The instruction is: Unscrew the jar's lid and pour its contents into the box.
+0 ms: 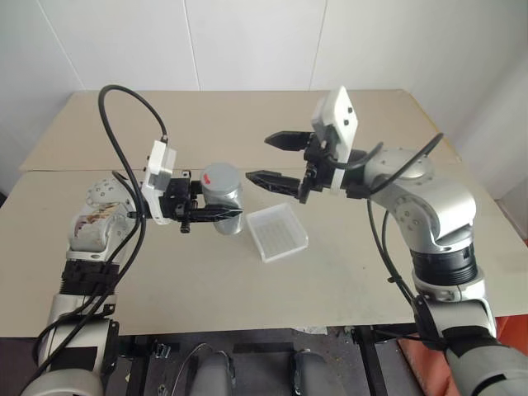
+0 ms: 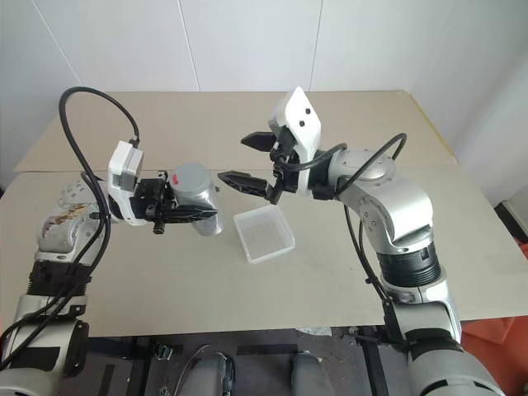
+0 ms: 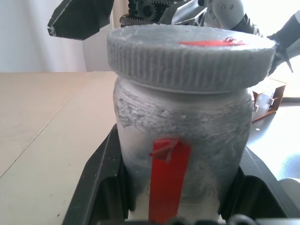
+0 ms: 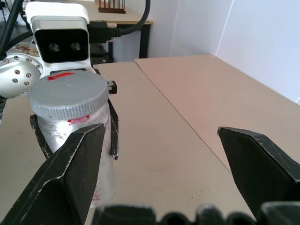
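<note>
The left gripper (image 1: 216, 213) is clenched around the jar (image 1: 224, 204), with one black finger on each side of the silvery body, and it holds the jar upright above the table (image 1: 165, 272), on the robot's left side of the scene. The lid (image 1: 219, 176) sits on top of the jar, grey-white with ribs around its edge and a small red mark on its flat top. In the left wrist view a red strip runs down the jar's side between the two fingers, and the lid is a little wider than the body under it. The right gripper (image 1: 275, 158) is released: its two black fingers stand wide apart, one higher and one lower in the head views, and they point toward the jar from the robot's right. Its tips are near the lid but apart from it, with a clear gap between them and the jar. In the right wrist view the jar stands behind the one finger (image 4: 70, 164), not between the two. The box (image 1: 277, 232), a shallow tray of clear plastic, lies flat on the table just beside the jar, below the right gripper. The contents cannot be seen, because the lid covers the jar.
</note>
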You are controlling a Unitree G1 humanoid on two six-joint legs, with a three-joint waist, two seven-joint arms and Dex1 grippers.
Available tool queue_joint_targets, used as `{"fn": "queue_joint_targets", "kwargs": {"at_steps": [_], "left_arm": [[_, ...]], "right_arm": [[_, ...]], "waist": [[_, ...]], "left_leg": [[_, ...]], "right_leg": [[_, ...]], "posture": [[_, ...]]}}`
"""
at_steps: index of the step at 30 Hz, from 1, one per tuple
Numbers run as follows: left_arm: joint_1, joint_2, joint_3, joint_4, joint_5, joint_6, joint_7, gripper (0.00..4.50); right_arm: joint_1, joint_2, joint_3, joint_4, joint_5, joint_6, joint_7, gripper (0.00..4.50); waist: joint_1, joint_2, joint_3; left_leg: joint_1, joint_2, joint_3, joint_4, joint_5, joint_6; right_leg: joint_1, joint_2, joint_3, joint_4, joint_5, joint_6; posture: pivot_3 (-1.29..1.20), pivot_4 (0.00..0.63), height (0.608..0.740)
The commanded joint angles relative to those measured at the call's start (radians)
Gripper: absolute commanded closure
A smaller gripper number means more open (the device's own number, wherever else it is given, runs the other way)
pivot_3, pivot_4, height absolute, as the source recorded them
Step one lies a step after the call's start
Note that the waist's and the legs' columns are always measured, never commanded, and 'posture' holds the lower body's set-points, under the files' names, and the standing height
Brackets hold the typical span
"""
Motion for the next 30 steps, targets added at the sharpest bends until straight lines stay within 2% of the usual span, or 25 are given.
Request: {"fn": "queue_joint_targets", "kwargs": {"at_steps": [1, 9, 19, 30], "left_arm": [[-0.012, 0.005, 0.011, -0.029, -0.022, -0.008, -0.006, 2.58], [-0.018, 0.000, 0.015, -0.013, -0.016, -0.015, 0.003, 2.58], [-0.023, -0.005, 0.019, -0.001, -0.014, -0.017, 0.014, 2.58], [-0.027, -0.017, 0.010, -0.004, -0.010, -0.021, 0.016, 2.58]], "right_arm": [[0.005, -0.020, -0.027, -0.041, 0.006, -0.020, 0.015, 0.04], [0.032, -0.051, -0.044, -0.096, 0.041, -0.005, 0.043, 0.04], [0.024, -0.038, -0.036, -0.163, 0.111, 0.024, 0.026, 0.04], [-0.059, 0.068, 0.006, -0.173, 0.131, 0.105, -0.083, 0.04]], "waist": [[-0.001, 0.000, 0.000], [0.000, 0.000, 0.000], [0.000, 0.000, 0.000], [-0.002, 0.000, 0.000]], "left_leg": [[0.000, 0.000, 0.000, 0.000, 0.000, 0.000], [0.000, 0.000, 0.000, 0.000, 0.000, 0.000], [0.000, 0.000, 0.000, 0.000, 0.000, 0.000], [0.000, 0.000, 0.000, 0.000, 0.000, 0.000]], "right_leg": [[0.000, 0.000, 0.000, 0.000, 0.000, 0.000], [0.000, 0.000, 0.000, 0.000, 0.000, 0.000], [0.000, 0.000, 0.000, 0.000, 0.000, 0.000], [0.000, 0.000, 0.000, 0.000, 0.000, 0.000]], "posture": [[0.00, 0.150, 0.740], [0.00, 0.150, 0.740], [0.00, 0.150, 0.740], [0.00, 0.150, 0.740]]}}
